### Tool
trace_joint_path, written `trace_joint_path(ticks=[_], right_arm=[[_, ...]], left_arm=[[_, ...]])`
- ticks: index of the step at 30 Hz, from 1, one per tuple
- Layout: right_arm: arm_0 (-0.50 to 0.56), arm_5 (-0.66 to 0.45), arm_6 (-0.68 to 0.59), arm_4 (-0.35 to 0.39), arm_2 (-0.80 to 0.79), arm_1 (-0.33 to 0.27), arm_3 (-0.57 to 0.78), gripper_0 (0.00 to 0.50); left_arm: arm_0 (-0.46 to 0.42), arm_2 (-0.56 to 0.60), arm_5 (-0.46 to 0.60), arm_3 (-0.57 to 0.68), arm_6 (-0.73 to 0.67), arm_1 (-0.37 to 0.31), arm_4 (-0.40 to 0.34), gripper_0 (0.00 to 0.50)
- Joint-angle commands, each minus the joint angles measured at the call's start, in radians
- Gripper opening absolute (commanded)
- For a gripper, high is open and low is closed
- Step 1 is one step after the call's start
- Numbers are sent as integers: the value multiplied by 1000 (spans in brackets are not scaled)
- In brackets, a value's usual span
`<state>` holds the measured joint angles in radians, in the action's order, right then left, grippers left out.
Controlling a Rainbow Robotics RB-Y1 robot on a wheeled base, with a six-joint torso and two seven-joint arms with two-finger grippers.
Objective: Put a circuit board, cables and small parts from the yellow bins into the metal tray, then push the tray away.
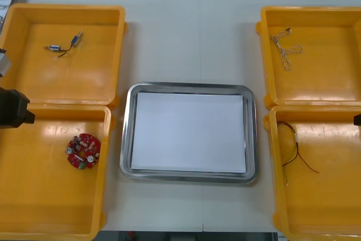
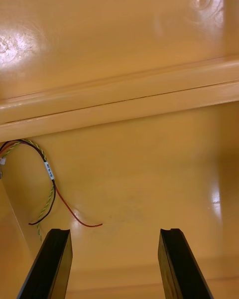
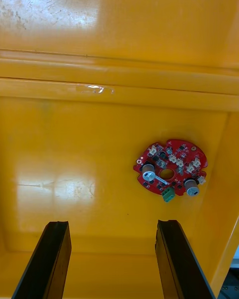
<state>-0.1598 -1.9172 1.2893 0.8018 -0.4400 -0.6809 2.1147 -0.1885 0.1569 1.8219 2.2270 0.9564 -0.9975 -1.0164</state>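
While nothing yet lies in the metal tray [image 1: 192, 86], white inside, the first item listed is the circuit board [image 1: 83, 151].

Circuit board: round, red, flat and parts-side up on the floor of the near-left bin [image 1: 34, 196], just left of the tray.
Handling, as judged: light, thin and rigid, studded with small upright components that could snag or bend. It is best taken across its rim on bare board edge, clear of the two grey cylinders and the green connector. The bin's glossy floor may let it skate before the fingers bite.

Left gripper [image 3: 112, 259]: over that same bin, fingers spread wide with nothing between them. The board lies ahead, toward the tray-side finger.

Right gripper [image 2: 117, 264]: over the near-right bin [image 1: 333, 196], just right of the tray, fingers likewise apart and empty.

Red and yellow cable [image 1: 296, 150]: in that bin, on the tray side. Judged limp and light, to be pinched at a gathered loop.

Small metal parts [image 1: 54, 48]: in the far-left bin [image 1: 84, 83], left of the tray.

Pale twisted cable [image 1: 285, 49]: in the far-right bin [image 1: 327, 77], right of the tray.
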Motion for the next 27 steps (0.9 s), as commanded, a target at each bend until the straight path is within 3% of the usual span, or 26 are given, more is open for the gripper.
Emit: trace_joint_path(ticks=[1,27], right_arm=[[-18,-3,-27,2,12,-11,4,500],[-18,-3,-27,2,12,-11,4,500]], left_arm=[[15,30,4,26,71,-46,9,500],[15,30,4,26,71,-46,9,500]])
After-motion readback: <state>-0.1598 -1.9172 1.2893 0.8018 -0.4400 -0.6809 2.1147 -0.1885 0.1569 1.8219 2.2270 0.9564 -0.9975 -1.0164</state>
